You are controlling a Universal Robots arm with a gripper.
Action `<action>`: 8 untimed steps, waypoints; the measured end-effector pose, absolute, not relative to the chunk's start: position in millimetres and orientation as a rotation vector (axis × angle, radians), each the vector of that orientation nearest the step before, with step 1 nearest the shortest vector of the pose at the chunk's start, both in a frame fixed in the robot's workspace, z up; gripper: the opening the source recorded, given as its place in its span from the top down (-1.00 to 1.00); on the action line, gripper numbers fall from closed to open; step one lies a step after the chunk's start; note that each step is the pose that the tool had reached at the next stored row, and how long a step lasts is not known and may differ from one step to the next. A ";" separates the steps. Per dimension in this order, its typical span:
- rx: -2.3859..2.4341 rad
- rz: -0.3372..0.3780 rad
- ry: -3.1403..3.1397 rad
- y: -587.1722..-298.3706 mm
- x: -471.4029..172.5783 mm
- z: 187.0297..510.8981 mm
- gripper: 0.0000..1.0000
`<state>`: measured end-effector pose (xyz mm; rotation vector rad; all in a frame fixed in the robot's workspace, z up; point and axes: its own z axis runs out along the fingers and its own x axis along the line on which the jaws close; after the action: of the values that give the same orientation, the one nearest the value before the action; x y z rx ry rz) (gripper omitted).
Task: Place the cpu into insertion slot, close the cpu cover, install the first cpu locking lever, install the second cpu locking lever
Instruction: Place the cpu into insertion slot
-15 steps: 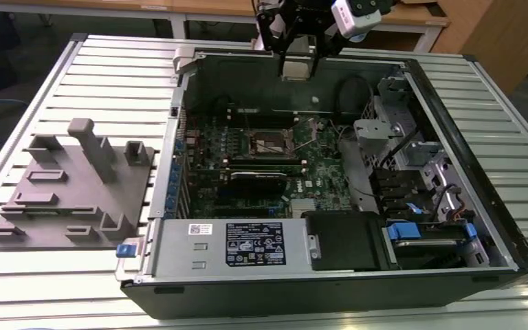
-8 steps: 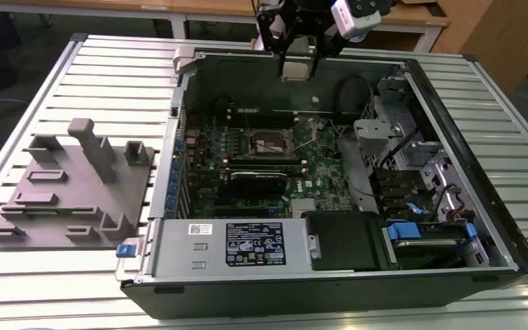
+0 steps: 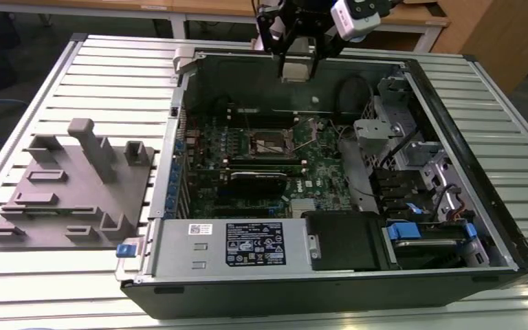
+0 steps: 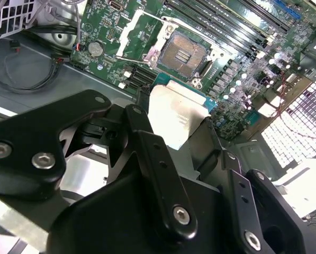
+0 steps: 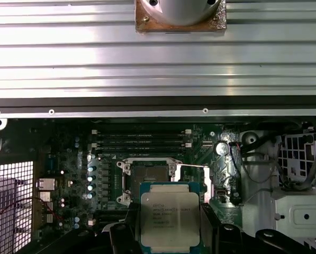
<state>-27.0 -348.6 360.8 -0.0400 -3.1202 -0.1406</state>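
Slatted metal table (image 3: 108, 75) carries a grey fixture (image 3: 71, 185) at left and an open computer case (image 3: 337, 292) at centre. Top centre, my gripper (image 3: 297, 63) pinches the cpu (image 5: 170, 221) between its jaws, hovering well above the bare insertion slot (image 5: 150, 179). I judge the placement step underway; seating needs square alignment.

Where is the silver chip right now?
In the first wrist view the cpu is gripped in the claw, over the open case and its empty insertion slot.

Slatted table (image 3: 108, 69) — computer case (image 3: 319, 294), grey fixture (image 3: 71, 199)
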 end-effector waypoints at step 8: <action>-0.040 -0.140 -3.120 -348.7 -27.0 359.0 -0.07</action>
<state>-27.0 -348.7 359.0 -0.0400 -3.1200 -0.1401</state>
